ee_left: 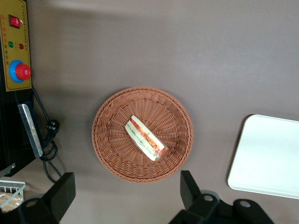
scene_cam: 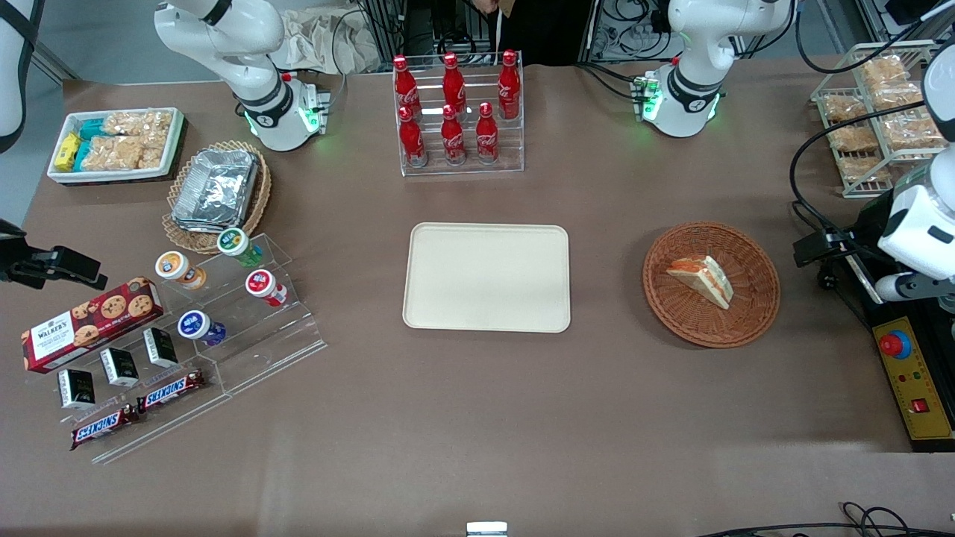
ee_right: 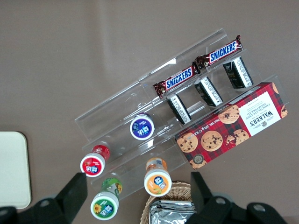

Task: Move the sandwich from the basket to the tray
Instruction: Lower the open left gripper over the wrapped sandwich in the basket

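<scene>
On the brown worktop [scene_cam: 477, 418], front view: sandwich [scene_cam: 702, 278] lies in the wicker basket [scene_cam: 753, 313], beside the bare cream tray [scene_cam: 486, 277], toward the working arm's end. Left wrist view: gripper [ee_left: 126, 196] hovers over the basket's rim, fingers [ee_left: 63, 191] spread wide, holding nothing.

The brown counter [scene_cam: 477, 418] carries the tray [scene_cam: 486, 277] and the basket [scene_cam: 711, 284], set apart. The pincer [ee_left: 126, 198] hangs open above the basket.

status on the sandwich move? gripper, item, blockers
Gripper open, hanging high above the basket, holding nothing. Sandwich lying in the basket, untouched. Tray bare beside it; nothing between basket and tray.
</scene>
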You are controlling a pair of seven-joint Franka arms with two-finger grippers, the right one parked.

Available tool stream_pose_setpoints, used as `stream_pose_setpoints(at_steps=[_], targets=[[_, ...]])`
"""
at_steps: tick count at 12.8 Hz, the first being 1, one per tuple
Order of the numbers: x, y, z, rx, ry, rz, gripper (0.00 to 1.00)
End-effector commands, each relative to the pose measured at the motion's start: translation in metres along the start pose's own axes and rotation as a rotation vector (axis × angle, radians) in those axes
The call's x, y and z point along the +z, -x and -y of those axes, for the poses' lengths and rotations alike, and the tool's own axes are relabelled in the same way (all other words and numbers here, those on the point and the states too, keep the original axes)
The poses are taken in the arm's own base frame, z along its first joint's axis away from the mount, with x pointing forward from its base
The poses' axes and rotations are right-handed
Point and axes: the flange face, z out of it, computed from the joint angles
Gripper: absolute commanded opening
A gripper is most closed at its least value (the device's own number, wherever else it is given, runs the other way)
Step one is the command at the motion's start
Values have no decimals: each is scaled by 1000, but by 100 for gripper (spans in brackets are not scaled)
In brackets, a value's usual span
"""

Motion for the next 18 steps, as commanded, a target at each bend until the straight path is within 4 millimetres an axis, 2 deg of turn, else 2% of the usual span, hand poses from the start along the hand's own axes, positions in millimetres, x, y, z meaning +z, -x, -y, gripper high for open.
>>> stream_pose_setpoints(at_steps=[1,2,4,6,8,9,11,16,18], targets=[[-7,2,0,-4,-2,-8,100],[-8,3,0,1,-3,-12,100],[8,13,-2,13,-20,64,100],[19,40,0,11,-30,80,100],[39,68,5,-22,-18,41,100],[54,72,5,-140,-16,39,100],[85,72,-10,-310,-29,40,100],[158,72,-15,-659,-8,57,99],[194,68,-19,-773,2,39,99]])
